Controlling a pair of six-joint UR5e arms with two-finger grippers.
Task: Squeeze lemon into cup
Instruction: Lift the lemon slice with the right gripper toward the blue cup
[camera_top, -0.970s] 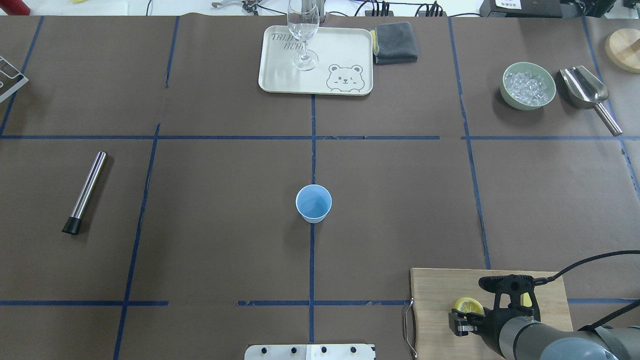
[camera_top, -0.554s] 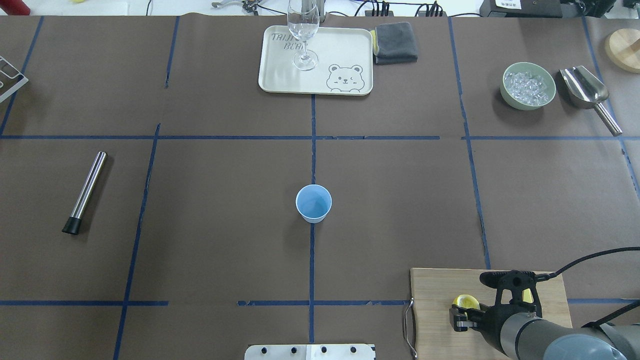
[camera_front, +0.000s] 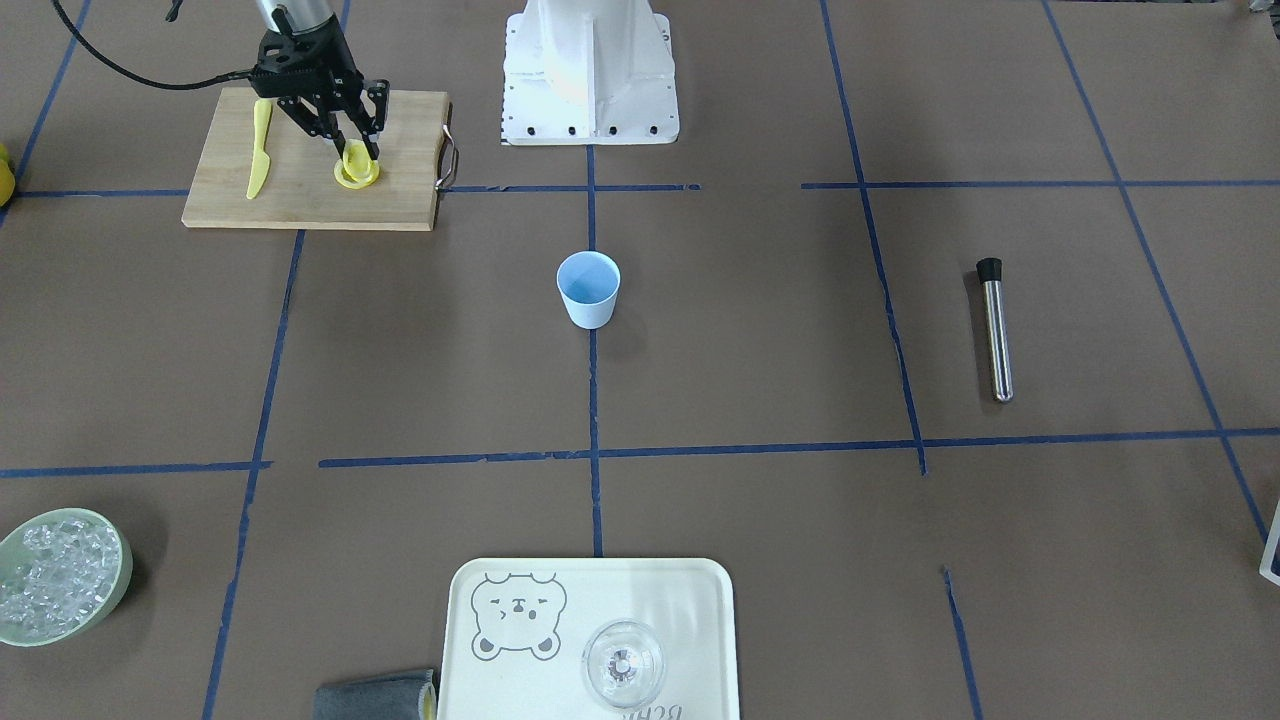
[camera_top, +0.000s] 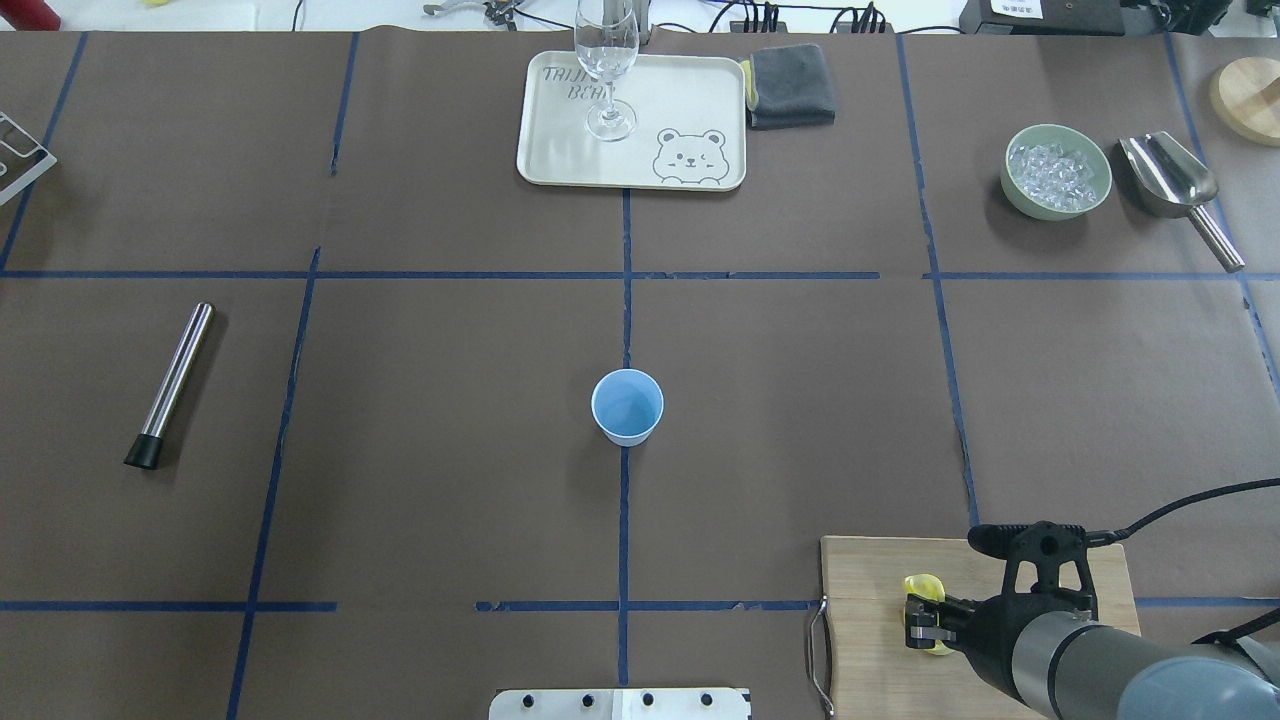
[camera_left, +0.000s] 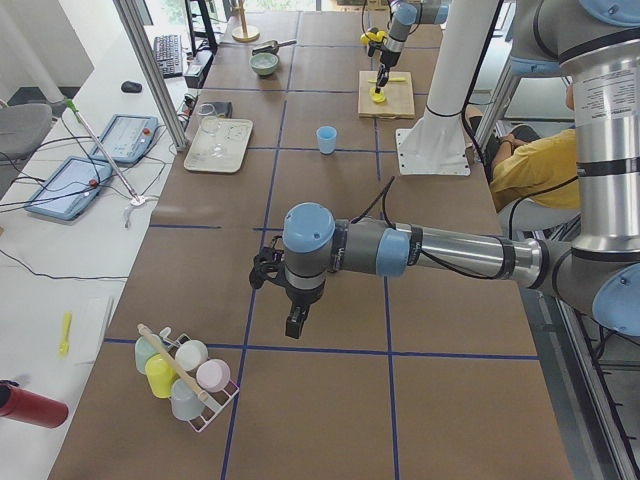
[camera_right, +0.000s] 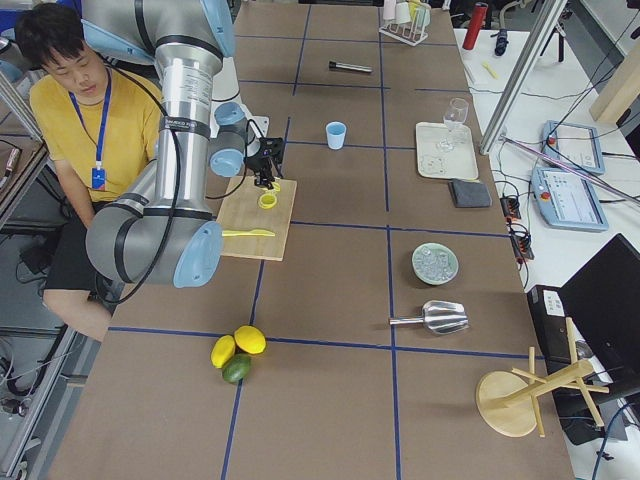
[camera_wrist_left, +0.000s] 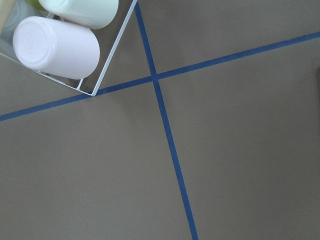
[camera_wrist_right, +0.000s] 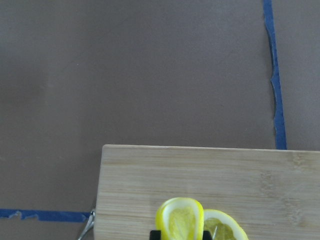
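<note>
My right gripper (camera_front: 360, 155) pinches a lemon (camera_wrist_right: 180, 220) slice on edge at the board (camera_top: 865, 575). The cup (camera_top: 627, 405) sits well apart, mid-table. I'd lift straight and squeeze only above the rim (left gripper (camera_left: 296, 322): open and empty).

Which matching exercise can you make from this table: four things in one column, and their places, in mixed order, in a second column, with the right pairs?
Things:
1. lemon
2. cup
3. wine glass
4. ice

Places:
A. on the cream tray
B. in the pale-green bowl
C. between the fingers of the right gripper, over the wooden board
D. standing alone on a blue tape line

Pairs: 1-C, 2-D, 3-A, 4-B.
</note>
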